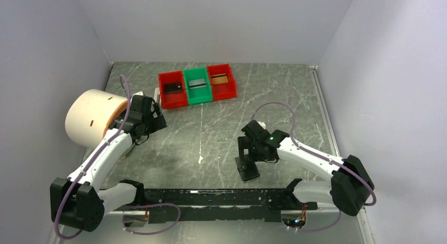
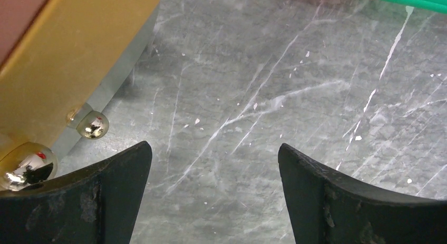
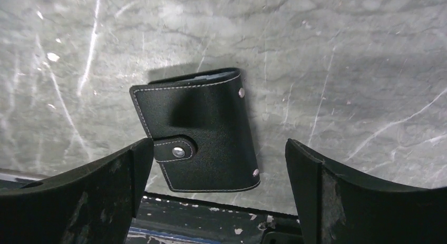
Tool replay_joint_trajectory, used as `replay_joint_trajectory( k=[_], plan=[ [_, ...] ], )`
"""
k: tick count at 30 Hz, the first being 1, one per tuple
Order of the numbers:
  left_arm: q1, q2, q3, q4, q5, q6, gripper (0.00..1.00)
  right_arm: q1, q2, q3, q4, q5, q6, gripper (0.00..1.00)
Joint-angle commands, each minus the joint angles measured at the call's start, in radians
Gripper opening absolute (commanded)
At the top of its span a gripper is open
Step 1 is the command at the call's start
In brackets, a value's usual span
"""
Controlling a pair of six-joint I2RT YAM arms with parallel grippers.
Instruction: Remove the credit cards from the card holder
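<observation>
right wrist: card holder (image 3: 203,133) flat on table, tilted, shut, snap tab (image 3: 175,149) fastened at its 9 o'clock edge. right gripper (image 3: 219,152) spread wide astride it, nothing held. left gripper (image 2: 215,154) wide, empty. top view: we see credit cards (image 1: 197,84) in bins (image 1: 174,103) at 12 o'clock. we'd square wrist to holder, drop low, close slowly.

Left arm (image 1: 108,149), right arm (image 1: 311,155): white links, black joints.
Purple cable loops (image 1: 274,103) on both, green LED (image 1: 272,138) at right wrist, black fingers (image 2: 105,202) scuffed.
</observation>
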Motion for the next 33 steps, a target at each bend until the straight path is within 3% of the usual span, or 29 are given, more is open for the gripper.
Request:
replay_joint_trajectory(
  k=[1,4,10,14,19,27,30,33],
  plan=[
    [0.018,-0.054,-0.027,0.035,0.040,0.034,0.95,0.103,0.059,0.039,-0.057,0.138,0.079,0.99],
    [0.019,-0.068,-0.035,0.067,0.112,0.062,0.95,0.164,0.084,0.056,-0.062,0.176,0.109,0.99],
    [0.017,-0.111,-0.051,0.167,0.406,0.143,0.95,0.208,0.147,0.070,-0.022,0.144,0.117,0.99],
    [0.004,-0.128,-0.054,0.195,0.506,0.157,0.95,0.208,0.154,0.029,0.061,0.078,0.132,0.99],
    [-0.037,-0.123,-0.044,0.182,0.494,0.160,0.95,0.208,0.198,0.023,0.108,0.079,0.127,0.99],
    [-0.066,-0.186,-0.066,0.183,0.365,0.072,0.95,0.208,0.238,0.083,0.341,-0.057,-0.126,0.85],
    [-0.065,-0.210,-0.072,0.172,0.329,0.061,0.95,0.209,0.254,0.133,0.376,-0.119,-0.203,0.85],
    [-0.067,-0.223,-0.077,0.173,0.342,0.065,0.95,0.209,0.200,0.156,0.356,-0.067,-0.214,0.88]
  ],
)
